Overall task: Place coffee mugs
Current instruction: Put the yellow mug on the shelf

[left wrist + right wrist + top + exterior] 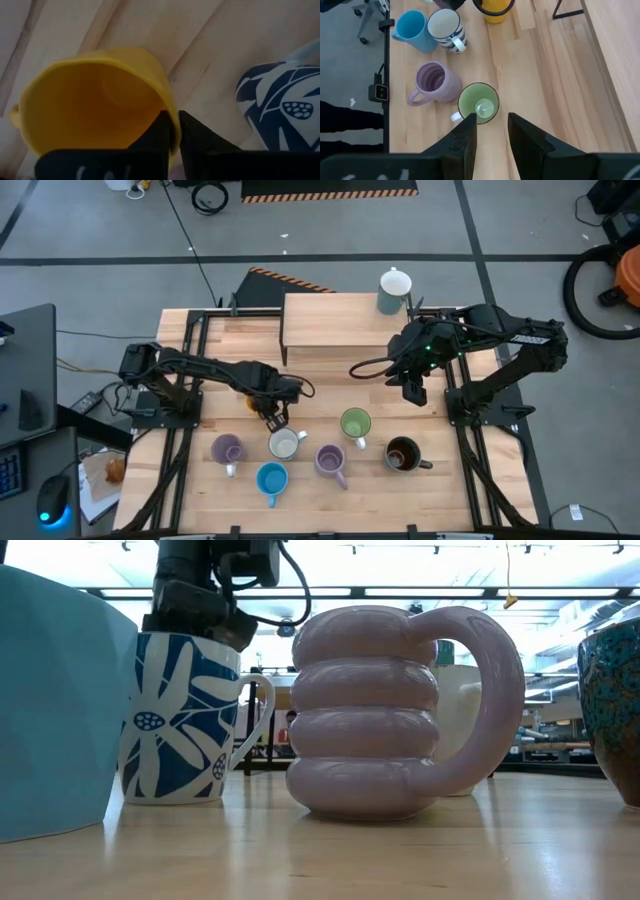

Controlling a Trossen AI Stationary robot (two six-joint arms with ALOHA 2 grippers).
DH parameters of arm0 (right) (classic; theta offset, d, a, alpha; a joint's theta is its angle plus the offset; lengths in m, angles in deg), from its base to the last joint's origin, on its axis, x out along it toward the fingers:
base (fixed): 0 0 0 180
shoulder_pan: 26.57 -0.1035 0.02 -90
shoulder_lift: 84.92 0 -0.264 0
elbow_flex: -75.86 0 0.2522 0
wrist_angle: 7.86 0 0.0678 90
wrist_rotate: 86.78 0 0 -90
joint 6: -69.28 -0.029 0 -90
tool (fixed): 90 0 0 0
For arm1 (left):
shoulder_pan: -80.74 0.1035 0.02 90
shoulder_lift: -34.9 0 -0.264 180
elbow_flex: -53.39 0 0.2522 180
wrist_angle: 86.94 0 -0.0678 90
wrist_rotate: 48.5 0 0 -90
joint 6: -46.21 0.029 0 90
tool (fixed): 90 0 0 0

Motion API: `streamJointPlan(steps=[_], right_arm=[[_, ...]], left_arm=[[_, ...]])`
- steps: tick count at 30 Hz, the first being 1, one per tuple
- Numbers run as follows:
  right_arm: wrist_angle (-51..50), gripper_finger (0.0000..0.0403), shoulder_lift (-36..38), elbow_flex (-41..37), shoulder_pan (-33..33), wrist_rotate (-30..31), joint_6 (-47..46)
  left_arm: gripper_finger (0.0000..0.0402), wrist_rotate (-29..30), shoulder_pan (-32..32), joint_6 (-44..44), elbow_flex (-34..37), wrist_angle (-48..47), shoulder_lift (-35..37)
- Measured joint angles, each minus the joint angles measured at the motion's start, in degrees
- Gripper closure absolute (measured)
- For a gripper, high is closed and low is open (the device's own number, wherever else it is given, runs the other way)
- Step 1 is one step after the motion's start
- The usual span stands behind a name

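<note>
1. High view: the left gripper [272,420] sits near the desk [180,330] centre, over the yellow mug [247,397] just at its 10 o'clock. Along the near edge stand a purple mug [227,449], the blue-patterned white mug [285,444], a blue mug [271,478], a second purple mug [331,461], the green mug [355,423] and the dark brown mug [402,454]. Another white mug [394,290] stands at 2 o'clock on the raised wooden platform [335,325], by its far edge. The right gripper [412,388] hangs at 1 o'clock of the green mug, over bare wood.

2. Low view: a ribbed purple mug [385,710] fills the middle; the patterned mug [185,720] stands at its 9 o'clock, apart from it.

3. Left wrist view: the left fingers [160,132] pinch the yellow mug's [95,100] rim; the patterned mug [282,107] is near.

4. Right wrist view: the right fingers [465,135] are spread, empty, above the green mug [478,103]; open boards lie beside it.
</note>
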Motion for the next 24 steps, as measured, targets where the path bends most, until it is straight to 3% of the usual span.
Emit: streamJointPlan(steps=[5,9,18,24], right_arm=[[-0.07,0.0286,-0.01,0.02,0.0,0.0,1.0],[-0.3,0.0286,0.83,0.02,0.06,0.13,1.28],[-0.41,0.0286,3.76,0.07,0.11,2.56,0.37],[-0.42,0.0286,3.85,0.07,0.11,2.56,-1.08]], left_arm=[[0.0377,-2.46,-0.08,4.52,-1.93,-4.25,2.08],[0.0377,-3.04,0.36,10.99,-6.63,-12.84,4.21],[0.0377,4.27,1.24,34.37,-24.35,-25.77,4.88],[0.0377,6.55,6.2,39.79,-35.15,-30.2,5.01]])
